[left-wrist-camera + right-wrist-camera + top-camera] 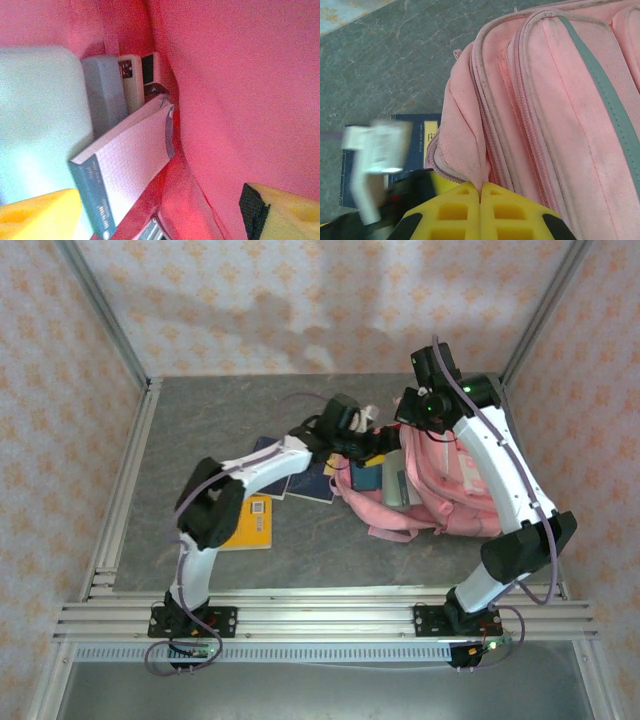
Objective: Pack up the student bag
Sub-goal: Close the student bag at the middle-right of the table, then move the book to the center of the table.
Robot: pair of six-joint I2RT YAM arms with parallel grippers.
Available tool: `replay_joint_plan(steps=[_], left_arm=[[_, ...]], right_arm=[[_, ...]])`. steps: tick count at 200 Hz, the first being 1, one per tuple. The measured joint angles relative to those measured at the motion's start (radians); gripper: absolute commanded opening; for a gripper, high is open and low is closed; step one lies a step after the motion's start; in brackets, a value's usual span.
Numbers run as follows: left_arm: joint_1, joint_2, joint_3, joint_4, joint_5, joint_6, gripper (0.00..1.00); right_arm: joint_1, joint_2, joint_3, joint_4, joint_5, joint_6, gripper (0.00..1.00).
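The student bag [455, 490], a big pink backpack, lies on its side at the table's centre right with its mouth facing left. My left gripper [362, 443] reaches into that mouth. In the left wrist view its yellow fingers [35, 215] stand wide apart and open inside the pink lining [235, 90]. Just ahead of them a white book with a teal spine [127, 162] leans on a grey-blue book [105, 95] and a pale mint block [35, 115]. My right gripper [480, 189] is shut on the edge of the bag's upper flap [462, 135], holding it up.
A yellow book [250, 522] and dark blue books [300, 483] lie on the grey table left of the bag, under my left arm. One dark blue book with a yellow label [422, 137] shows beside the flap. Aluminium rails [120, 490] and patterned walls enclose the table.
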State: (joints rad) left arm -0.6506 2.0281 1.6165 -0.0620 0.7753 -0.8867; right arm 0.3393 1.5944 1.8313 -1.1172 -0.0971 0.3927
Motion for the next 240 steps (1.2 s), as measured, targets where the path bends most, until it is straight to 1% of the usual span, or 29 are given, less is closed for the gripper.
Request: replay_joint_plan(steps=[33,49,59,66,76,85,97,111,123,126,128,145,154,162,186,202,218,240], left_arm=[[0.06,-0.182,-0.145,-0.097,-0.038,0.088,0.84],[0.082,-0.255,-0.174,-0.195,-0.099,0.149,0.83],[0.095,-0.292,-0.184,-0.262,-0.145,0.182,0.83],[0.11,-0.319,-0.191,-0.309,-0.181,0.201,0.83],[0.14,-0.35,-0.207,-0.364,-0.229,0.22,0.82],[0.182,-0.379,-0.233,-0.412,-0.275,0.234,0.82],[0.24,-0.404,-0.282,-0.447,-0.317,0.234,0.82],[0.321,-0.439,-0.37,-0.49,-0.373,0.23,0.83],[0.399,-0.473,-0.449,-0.549,-0.438,0.225,0.83],[0.404,-0.475,-0.455,-0.556,-0.445,0.224,0.84],[0.426,-0.486,-0.473,-0.571,-0.464,0.224,0.84],[0.496,-0.528,-0.529,-0.638,-0.549,0.223,0.84],[0.529,-0.551,-0.553,-0.662,-0.59,0.223,0.83],[0.579,-0.575,-0.581,-0.676,-0.625,0.223,0.84],[0.712,-0.592,-0.658,-0.683,-0.678,0.224,0.83],[0.752,-0.572,-0.699,-0.683,-0.684,0.229,0.82],[0.75,-0.535,-0.725,-0.676,-0.67,0.235,0.79],[0.745,-0.467,-0.74,-0.651,-0.631,0.252,0.74]], right_arm=[[0.0,-0.008,-0.047,0.037,-0.016,-0.004,0.0],[0.009,0.005,-0.067,0.041,-0.019,-0.004,0.0],[0.022,0.024,-0.072,0.04,-0.014,-0.004,0.04],[0.037,0.04,-0.074,0.04,-0.003,-0.006,0.12],[0.068,0.07,-0.076,0.04,0.021,-0.019,0.31],[0.095,0.094,-0.076,0.035,0.045,-0.024,0.43],[0.137,0.126,-0.073,0.021,0.085,-0.044,0.47],[0.183,0.157,-0.053,0.007,0.123,-0.072,0.48],[0.223,0.178,-0.032,0.008,0.126,-0.093,0.48],[0.232,0.181,-0.029,0.009,0.122,-0.1,0.48],[0.241,0.183,-0.027,0.01,0.116,-0.104,0.48],[0.286,0.198,-0.012,0.025,0.051,-0.128,0.46],[0.307,0.211,-0.004,0.034,0.007,-0.137,0.43],[0.325,0.232,0.002,0.049,-0.044,-0.146,0.41],[0.36,0.301,0.005,0.07,-0.157,-0.151,0.37],[0.379,0.349,0.007,0.072,-0.208,-0.152,0.36],[0.394,0.38,0.005,0.076,-0.247,-0.151,0.36],[0.403,0.383,-0.024,0.105,-0.304,-0.142,0.36]])
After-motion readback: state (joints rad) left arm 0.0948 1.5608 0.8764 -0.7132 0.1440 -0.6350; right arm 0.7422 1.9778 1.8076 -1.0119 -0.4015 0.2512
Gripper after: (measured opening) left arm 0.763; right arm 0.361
